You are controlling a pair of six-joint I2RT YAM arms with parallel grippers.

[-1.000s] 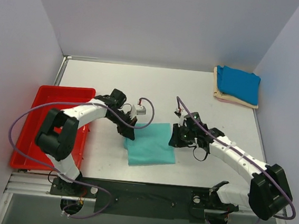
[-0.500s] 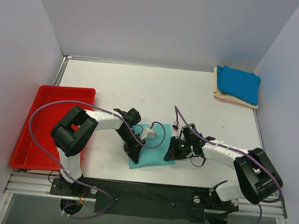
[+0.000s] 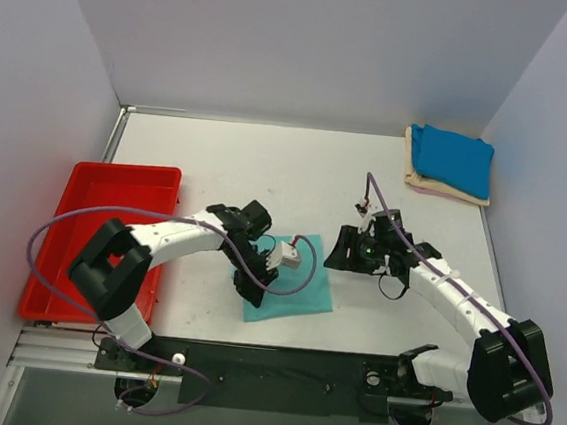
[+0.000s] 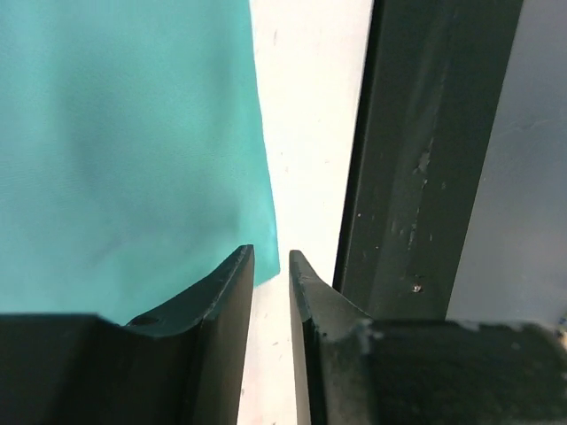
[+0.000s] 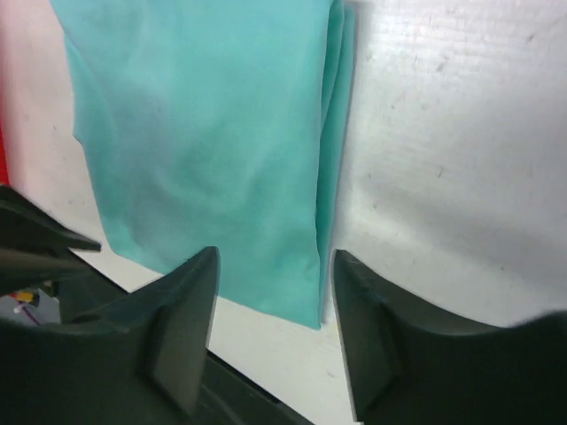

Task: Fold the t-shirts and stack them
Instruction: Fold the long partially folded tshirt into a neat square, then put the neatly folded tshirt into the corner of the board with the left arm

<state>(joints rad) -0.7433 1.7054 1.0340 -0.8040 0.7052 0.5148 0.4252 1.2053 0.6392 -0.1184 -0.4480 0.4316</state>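
The teal-green t-shirt [image 3: 308, 275] lies folded in a small rectangle near the table's front middle. My left gripper [image 3: 249, 288] is low at its near left corner. In the left wrist view the fingers [image 4: 272, 257] stand a narrow gap apart with the shirt's corner and table between them, and the shirt [image 4: 133, 150] lies beside the left finger. My right gripper [image 3: 343, 253] is open and empty, just off the shirt's far right edge. The right wrist view [image 5: 275, 257] looks down on the shirt's folded edge [image 5: 204, 142]. The bright blue t-shirt [image 3: 452, 158] lies folded on the cream t-shirt [image 3: 436, 188] at the back right.
A red plastic tray [image 3: 127, 169] stands at the left edge of the table. The black mounting rail [image 3: 279, 365] runs along the near edge, close to the teal shirt, and also shows in the left wrist view [image 4: 416, 150]. Grey walls close in the sides and back.
My right gripper has come off the shirt's near edge and moved back and to the right, now open. My left gripper has stayed at the shirt's near left corner.
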